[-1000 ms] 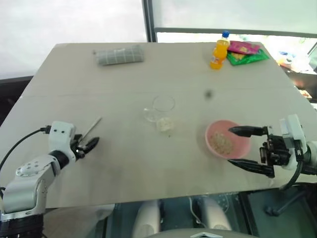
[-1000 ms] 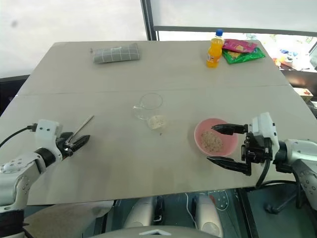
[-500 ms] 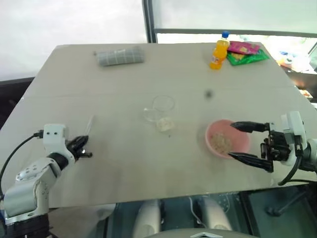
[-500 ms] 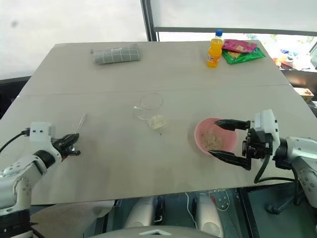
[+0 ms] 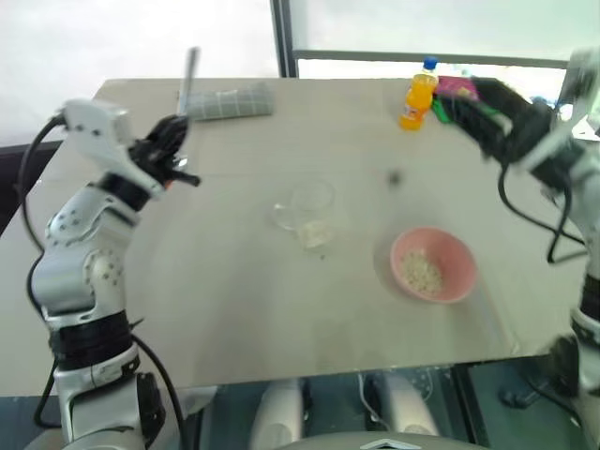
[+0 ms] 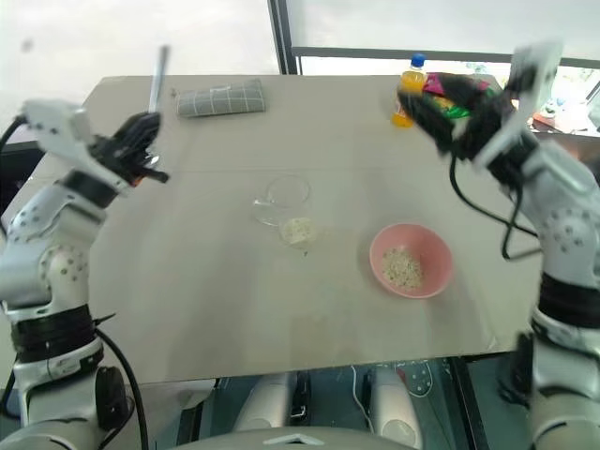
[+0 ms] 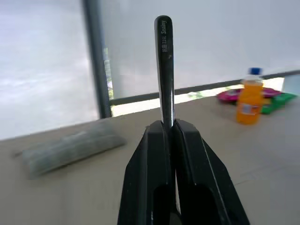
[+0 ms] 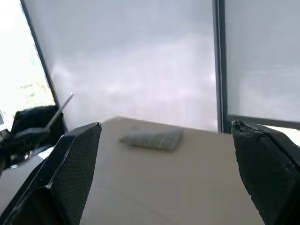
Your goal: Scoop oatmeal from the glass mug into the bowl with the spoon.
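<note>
Both my arms have come up off the table since a second ago; back then my left gripper sat low at the near left edge with the spoon and my right gripper flanked the bowl.

Head views: my left gripper (image 5: 173, 150) is raised over the far left part of the table (image 5: 234, 309), fingers clamped on the spoon (image 5: 188, 82), whose handle sticks up past the folded grey cloth (image 5: 228, 103). My right gripper (image 6: 441, 108) is up at the far right, blurred, jaws spread wide and holding nothing, in front of the orange bottle (image 5: 415, 96) and the snack packets (image 6: 450, 89). Glass mug (image 5: 307, 208) sits mid-table, untouched, with a small heap of oatmeal (image 5: 313, 233) at its near side; can't tell if that heap is inside the glass or beside it. Pink bowl (image 5: 432, 265) is to the right of the mug and nearer me, apart from it, with more oatmeal in it.

Left wrist view: both fingers (image 7: 150, 173) pressed together on the spoon handle, which rises straight up between them. Cloth, bottle and packets sit on the table beyond.

Right wrist view: fingers (image 8: 70, 173) far apart, nothing between them. Cloth lies on the table ahead; my left gripper with the spoon shows at the side.
</note>
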`<state>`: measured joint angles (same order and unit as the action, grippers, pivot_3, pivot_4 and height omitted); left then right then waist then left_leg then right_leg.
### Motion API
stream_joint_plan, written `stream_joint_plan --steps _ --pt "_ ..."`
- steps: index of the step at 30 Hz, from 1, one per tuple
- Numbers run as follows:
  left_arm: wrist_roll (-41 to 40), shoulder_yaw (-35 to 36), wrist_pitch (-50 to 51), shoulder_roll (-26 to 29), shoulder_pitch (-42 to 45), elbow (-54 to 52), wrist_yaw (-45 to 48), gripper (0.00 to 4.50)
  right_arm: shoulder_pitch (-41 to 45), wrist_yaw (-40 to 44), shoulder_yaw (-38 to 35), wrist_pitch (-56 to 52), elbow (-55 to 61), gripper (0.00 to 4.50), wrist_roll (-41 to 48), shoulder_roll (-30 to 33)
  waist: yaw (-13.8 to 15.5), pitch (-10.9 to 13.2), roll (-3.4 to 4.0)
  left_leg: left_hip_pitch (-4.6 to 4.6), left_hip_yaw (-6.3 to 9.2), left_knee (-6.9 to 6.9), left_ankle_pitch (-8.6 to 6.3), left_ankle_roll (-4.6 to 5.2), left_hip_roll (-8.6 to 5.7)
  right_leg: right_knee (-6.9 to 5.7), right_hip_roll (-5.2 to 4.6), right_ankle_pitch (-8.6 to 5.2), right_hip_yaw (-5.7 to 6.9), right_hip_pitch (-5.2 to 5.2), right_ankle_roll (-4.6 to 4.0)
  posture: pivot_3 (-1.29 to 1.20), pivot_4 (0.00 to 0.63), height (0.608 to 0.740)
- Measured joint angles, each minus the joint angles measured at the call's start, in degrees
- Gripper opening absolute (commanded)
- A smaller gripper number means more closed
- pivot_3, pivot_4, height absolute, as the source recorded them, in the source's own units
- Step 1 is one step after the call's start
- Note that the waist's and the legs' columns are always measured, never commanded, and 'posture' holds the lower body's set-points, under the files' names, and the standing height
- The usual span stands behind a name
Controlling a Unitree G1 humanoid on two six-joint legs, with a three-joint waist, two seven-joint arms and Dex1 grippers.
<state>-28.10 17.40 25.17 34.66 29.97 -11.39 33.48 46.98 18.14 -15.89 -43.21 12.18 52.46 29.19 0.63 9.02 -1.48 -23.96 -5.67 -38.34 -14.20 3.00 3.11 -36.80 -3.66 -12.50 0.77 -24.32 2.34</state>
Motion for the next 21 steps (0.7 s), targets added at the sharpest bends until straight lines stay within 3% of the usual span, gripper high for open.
stream_joint_plan --steps 6,13,21 --pt "-0.06 -8.15 -1.24 0.18 5.77 -1.57 6.36 0.04 10.17 -5.03 3.6 -2.9 -6.43 4.5 -1.51 -6.7 -0.12 0.0 0.01 -0.64 0.0 -0.03 0.07 -0.1 0.01 -0.04 0.06 0.02 0.02 -0.6 0.03 0.0 0.15 0.74" --pt "1.05 -12.27 -3.96 -0.96 7.0 -1.28 9.64 0.04 11.18 -10.88 3.52 -14.52 -8.92 4.5 9.69 -15.91 -0.55 0.0 0.02 -0.86 -0.01 -0.04 0.09 -0.11 0.04 -0.11 0.07 0.02 0.03 -0.82 0.05 0.0 0.15 0.74" --pt "3.34 -13.8 -6.5 -1.4 7.22 -0.23 11.27 0.04 15.13 -16.66 2.91 -17.31 -8.93 4.5 16.58 -20.0 -1.3 0.0 0.02 -0.83 0.04 -0.09 0.08 -0.1 0.03 -0.23 0.09 0.03 0.03 -0.81 0.06 0.0 0.15 0.74"
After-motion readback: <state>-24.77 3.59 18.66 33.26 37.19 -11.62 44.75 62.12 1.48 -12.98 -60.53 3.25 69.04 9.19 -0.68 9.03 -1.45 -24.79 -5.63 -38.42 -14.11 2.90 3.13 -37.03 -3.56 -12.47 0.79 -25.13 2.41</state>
